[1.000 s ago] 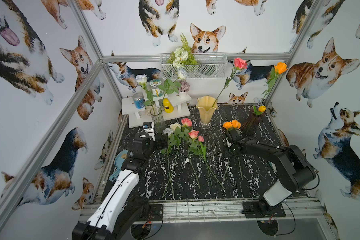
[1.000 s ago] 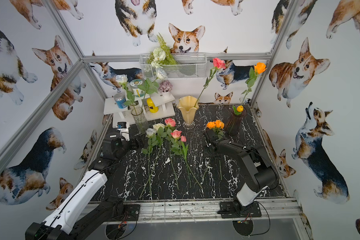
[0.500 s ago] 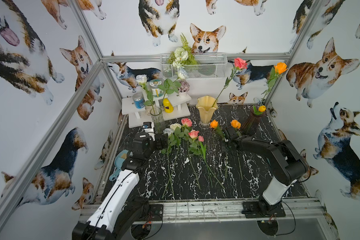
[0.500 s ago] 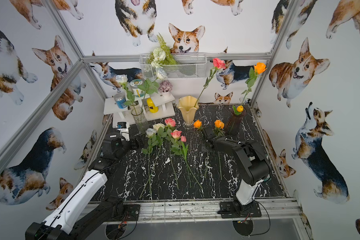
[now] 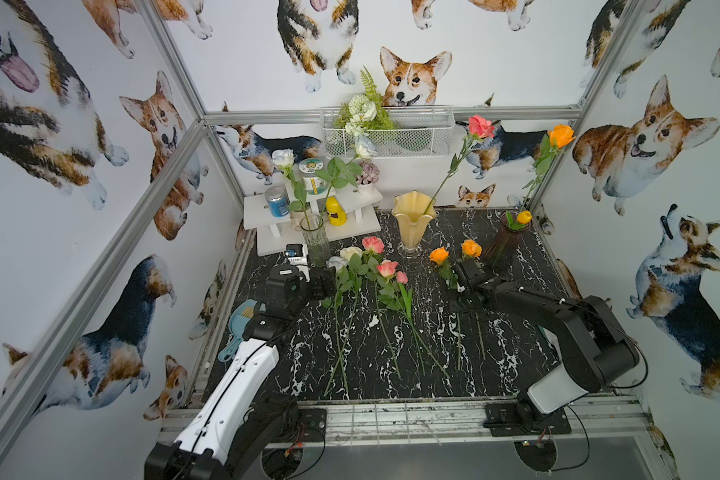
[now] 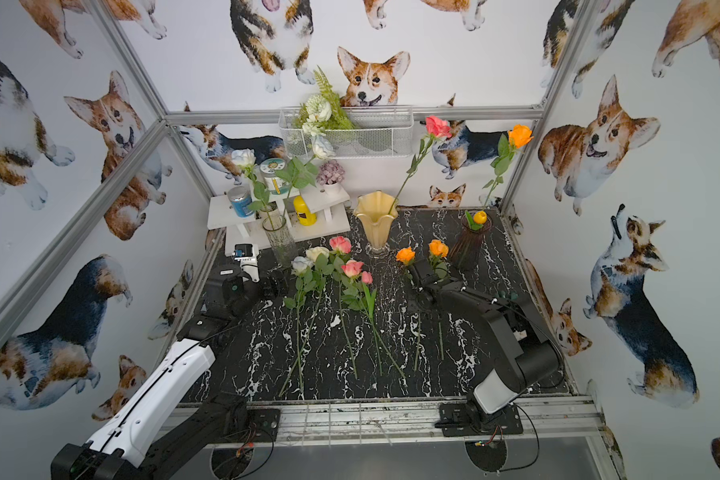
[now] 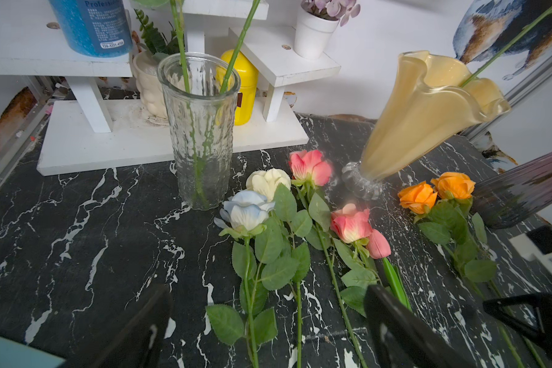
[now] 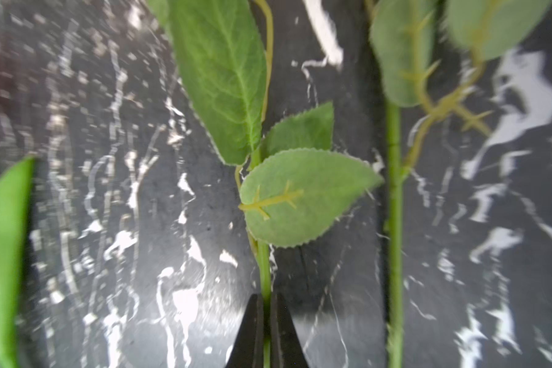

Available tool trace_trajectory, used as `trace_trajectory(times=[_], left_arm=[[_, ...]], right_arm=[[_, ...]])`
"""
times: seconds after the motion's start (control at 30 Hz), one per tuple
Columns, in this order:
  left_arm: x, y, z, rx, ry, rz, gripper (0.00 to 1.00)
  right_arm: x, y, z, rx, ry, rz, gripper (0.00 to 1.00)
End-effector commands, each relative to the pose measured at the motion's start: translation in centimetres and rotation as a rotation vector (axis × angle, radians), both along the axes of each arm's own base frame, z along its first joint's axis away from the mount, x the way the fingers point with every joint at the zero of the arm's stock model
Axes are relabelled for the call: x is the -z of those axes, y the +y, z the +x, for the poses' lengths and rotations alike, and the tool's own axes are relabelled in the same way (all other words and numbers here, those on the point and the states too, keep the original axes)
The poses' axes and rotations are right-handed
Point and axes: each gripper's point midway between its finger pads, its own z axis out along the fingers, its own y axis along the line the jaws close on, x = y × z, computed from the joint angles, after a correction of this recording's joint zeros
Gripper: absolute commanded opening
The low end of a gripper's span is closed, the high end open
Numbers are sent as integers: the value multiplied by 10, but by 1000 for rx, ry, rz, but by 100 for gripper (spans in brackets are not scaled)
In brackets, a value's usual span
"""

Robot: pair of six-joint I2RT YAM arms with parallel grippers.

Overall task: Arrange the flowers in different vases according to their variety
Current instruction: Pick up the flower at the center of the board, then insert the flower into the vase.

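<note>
Pinching an orange rose stem (image 8: 264,274) between closed right fingers (image 8: 250,331).

Corgi-print walls (image 5: 516,62) enclose a black, white-veined marble tabletop (image 5: 371,345). A white stepped shelf (image 5: 258,205) stands at the tabletop's back-left corner, and a wire basket (image 5: 416,137) hangs above its back edge.

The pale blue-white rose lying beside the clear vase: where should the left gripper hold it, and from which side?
The pale rose lies flat on the table, so come from above. Probably grip the bare stem below its leaves, jaws across it: leaves crowd the upper stem, and the cream rose lies close beside.
</note>
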Motion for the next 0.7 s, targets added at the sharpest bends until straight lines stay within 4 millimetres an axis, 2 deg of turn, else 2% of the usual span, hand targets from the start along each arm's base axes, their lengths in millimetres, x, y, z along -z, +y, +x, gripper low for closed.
trace_trajectory(times=[0.0,0.27,0.67], left_arm=[[0,1,0,-5,3,1,100],[3,1,1,-6,16,2,100],[7,0,1,-4,27,1,100]], right_arm=[[-18,-5,-2,36,-40,4,0],[-79,-13,3,53,-213,19,0],[-199,-33,21,109,-532,-14,0]])
